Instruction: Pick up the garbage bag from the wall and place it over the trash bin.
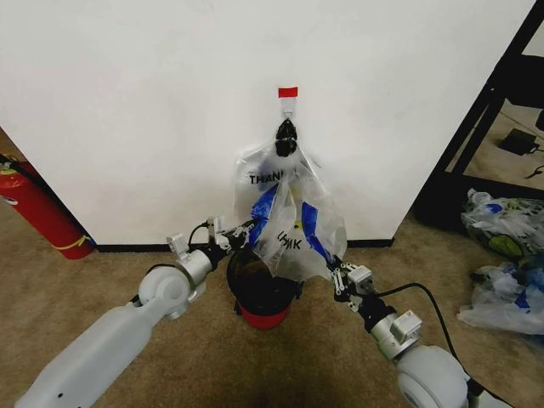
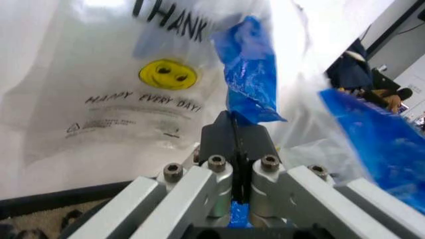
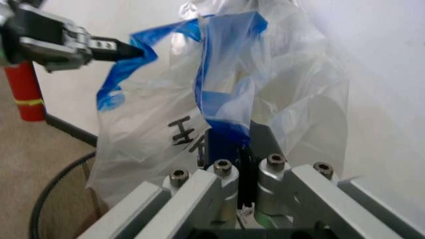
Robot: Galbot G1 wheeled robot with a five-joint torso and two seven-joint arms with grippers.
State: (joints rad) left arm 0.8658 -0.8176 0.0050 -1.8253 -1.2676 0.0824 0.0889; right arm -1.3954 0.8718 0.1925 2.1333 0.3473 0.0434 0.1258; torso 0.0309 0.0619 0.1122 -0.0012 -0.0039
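The garbage bag (image 1: 289, 212) hangs from the hook (image 1: 288, 109) on the wall (image 1: 127, 102), directly above the trash bin (image 1: 262, 297). The left gripper (image 1: 244, 231) is clamped on a blue edge of the bag just ahead of its jaws, and the right gripper (image 1: 333, 267) pinches the opposite blue edge in the same way. The bag's top seems still looped over the hook, though the knot hides it. If the grippers pull down or apart before lifting clear, the thin film could tear or slip from the jaws.
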